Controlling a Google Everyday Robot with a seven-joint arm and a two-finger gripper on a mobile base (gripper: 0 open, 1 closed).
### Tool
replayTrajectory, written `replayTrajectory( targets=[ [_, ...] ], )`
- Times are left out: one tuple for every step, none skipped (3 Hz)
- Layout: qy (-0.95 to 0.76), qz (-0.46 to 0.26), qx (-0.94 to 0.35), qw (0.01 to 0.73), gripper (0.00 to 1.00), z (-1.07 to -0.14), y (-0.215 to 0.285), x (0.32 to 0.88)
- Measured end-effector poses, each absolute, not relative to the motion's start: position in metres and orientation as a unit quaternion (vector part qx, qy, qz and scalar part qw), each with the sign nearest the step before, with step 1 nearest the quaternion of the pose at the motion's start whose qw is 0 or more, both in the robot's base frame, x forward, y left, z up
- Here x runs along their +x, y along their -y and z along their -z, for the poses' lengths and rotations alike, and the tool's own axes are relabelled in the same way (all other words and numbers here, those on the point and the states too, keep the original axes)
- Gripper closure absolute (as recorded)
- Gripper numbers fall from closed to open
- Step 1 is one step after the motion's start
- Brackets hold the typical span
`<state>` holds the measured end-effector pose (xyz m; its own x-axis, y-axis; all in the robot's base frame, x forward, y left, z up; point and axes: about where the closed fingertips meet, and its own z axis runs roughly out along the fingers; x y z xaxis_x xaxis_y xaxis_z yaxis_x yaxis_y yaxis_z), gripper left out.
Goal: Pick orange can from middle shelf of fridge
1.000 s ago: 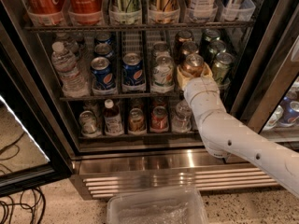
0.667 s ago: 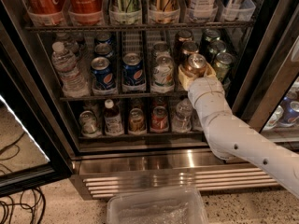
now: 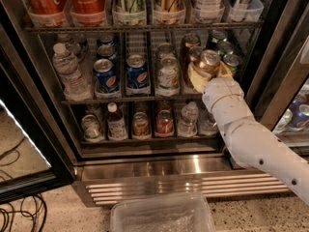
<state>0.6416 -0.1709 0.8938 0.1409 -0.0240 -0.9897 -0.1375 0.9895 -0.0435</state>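
The fridge (image 3: 159, 170) stands open, with a ribbed steel base panel. Its middle shelf (image 3: 130, 99) holds rows of short cans, among them blue Pepsi cans (image 3: 137, 75) and a white-green can (image 3: 167, 76). The orange can (image 3: 208, 63), copper coloured with a silver top, sits tilted at the front right of that shelf. My gripper (image 3: 206, 74) is at the end of the white arm that comes in from the lower right. Its yellowish fingers (image 3: 193, 77) wrap both sides of the orange can. More copper cans stand behind it. Dark green cans (image 3: 231, 61) are just to the right.
Tall cans, Coca-Cola among them, fill the rack above. A water bottle (image 3: 69, 73) stands at the left of the middle shelf. Small bottles and cans (image 3: 140, 123) fill the rack below. A clear plastic bin (image 3: 161, 214) lies on the floor in front. Cables (image 3: 21, 216) trail at the lower left.
The gripper and the orange can have shifted right and slightly outward, away from the white-green can. The can now leans more in the fingers.
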Motion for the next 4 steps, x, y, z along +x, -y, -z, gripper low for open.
replayTrajectory(
  targets=[
    [-0.657,-0.088,-0.076,0.745,1.00,-0.896,0.163,0.629],
    [-0.666,-0.165,-0.097,0.721,1.00,-0.887,0.132,0.613],
    [-0.669,-0.229,-0.123,0.697,1.00,-0.880,0.104,0.595],
    [-0.662,-0.266,-0.160,0.683,1.00,-0.880,0.089,0.577]
  ],
)
